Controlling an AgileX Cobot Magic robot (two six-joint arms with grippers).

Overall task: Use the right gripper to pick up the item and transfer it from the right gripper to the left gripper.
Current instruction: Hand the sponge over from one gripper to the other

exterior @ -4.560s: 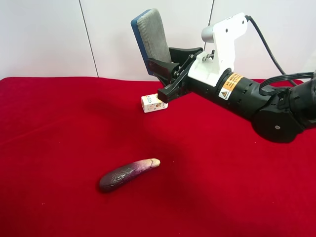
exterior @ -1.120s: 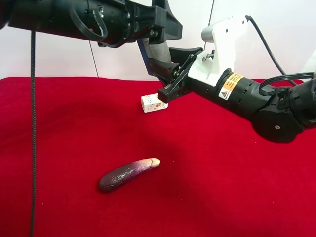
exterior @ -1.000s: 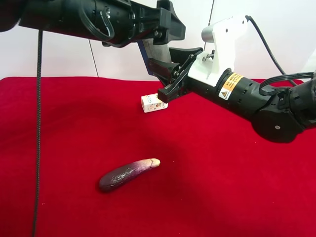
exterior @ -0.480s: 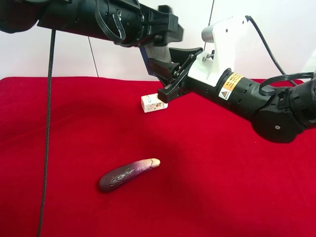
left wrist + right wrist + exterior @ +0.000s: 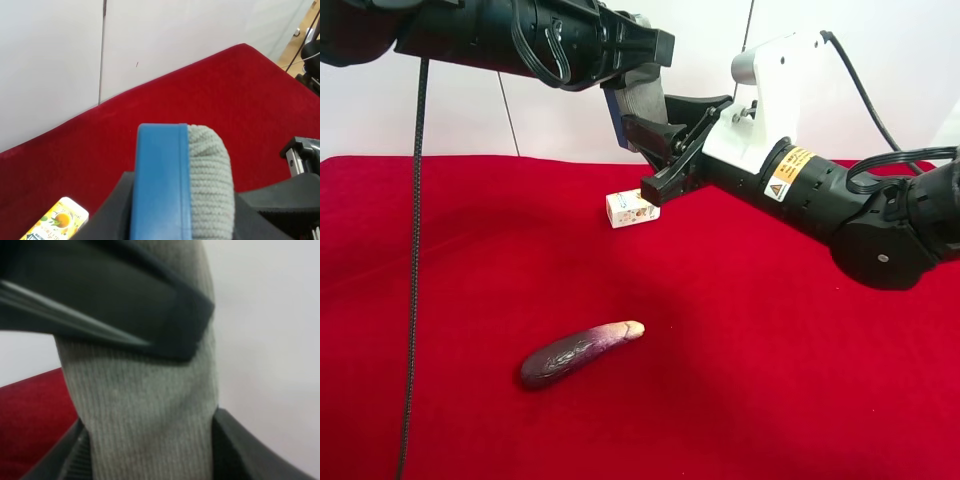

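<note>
Item (image 5: pixel 638 98) clamped upright by both pincers above the tabletop (image 5: pixel 800 380).
Exterior high: long axis near vertical, grey face toward the view's right; left pincer (image 5: pixel 650 55) grips its top, right pincer (image 5: pixel 642 140) its bottom. Right wrist: grey face (image 5: pixel 150 415) runs lengthwise. Left wrist: its top end (image 5: pixel 182 180) points at the camera.

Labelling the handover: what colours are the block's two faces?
Grey ribbed face, blue backing on the block; clearest in the left wrist view.
</note>
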